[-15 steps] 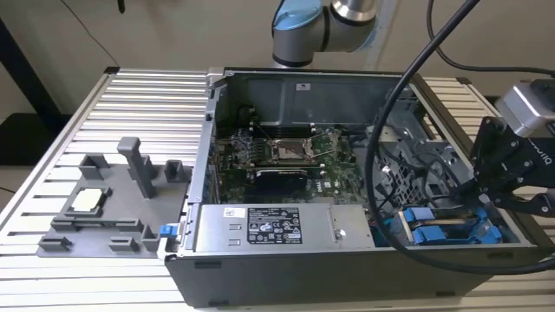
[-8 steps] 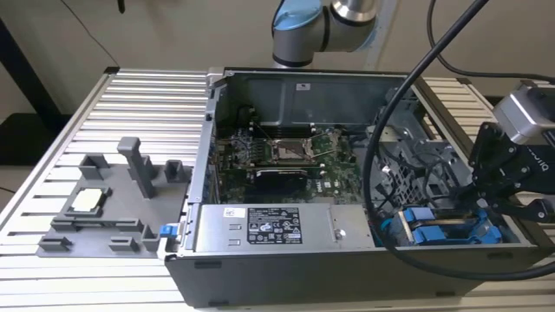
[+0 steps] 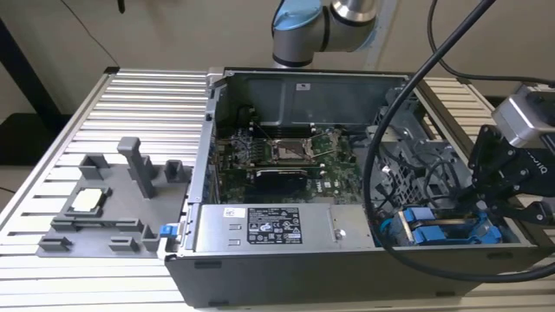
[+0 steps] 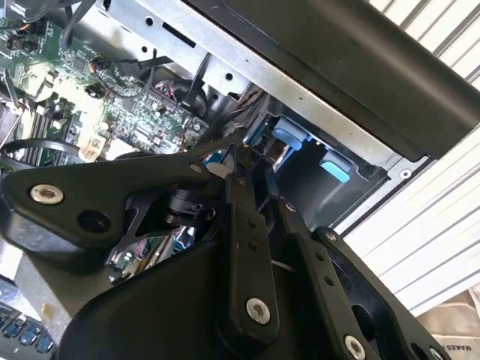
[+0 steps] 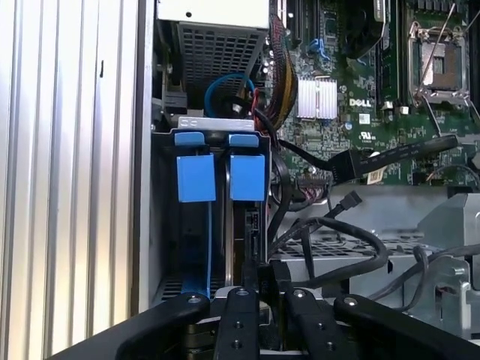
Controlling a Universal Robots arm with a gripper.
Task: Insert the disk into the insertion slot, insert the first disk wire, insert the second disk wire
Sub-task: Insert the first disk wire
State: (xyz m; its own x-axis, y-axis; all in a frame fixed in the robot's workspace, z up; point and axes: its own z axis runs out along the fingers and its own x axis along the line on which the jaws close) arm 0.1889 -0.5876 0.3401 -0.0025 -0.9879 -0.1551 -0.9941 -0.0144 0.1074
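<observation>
Two blue-tabbed drives stand side by side in the dark grey insertion slot [image 5: 160,225] at the open computer case's near corner, on the exterior view's right [image 3: 451,233]. The disk [image 5: 247,177] is the one in line with my gripper [image 5: 264,291]; its blue frame is seated in the bay. My gripper [image 3: 482,203] hangs just over the drives' connector end. Both wrist views show its black fingers [image 4: 238,187] drawn close together on a thin black disk wire [image 5: 352,262], which loops away over the grey metal.
A green motherboard [image 3: 286,156] fills the case [image 3: 217,195], and a labelled power supply [image 3: 269,227] lies along its front. A thick black cable [image 3: 373,195] arcs over the case. A grey fixture [image 3: 113,208] with small parts sits on the slatted table [image 3: 52,273] at the exterior view's left.
</observation>
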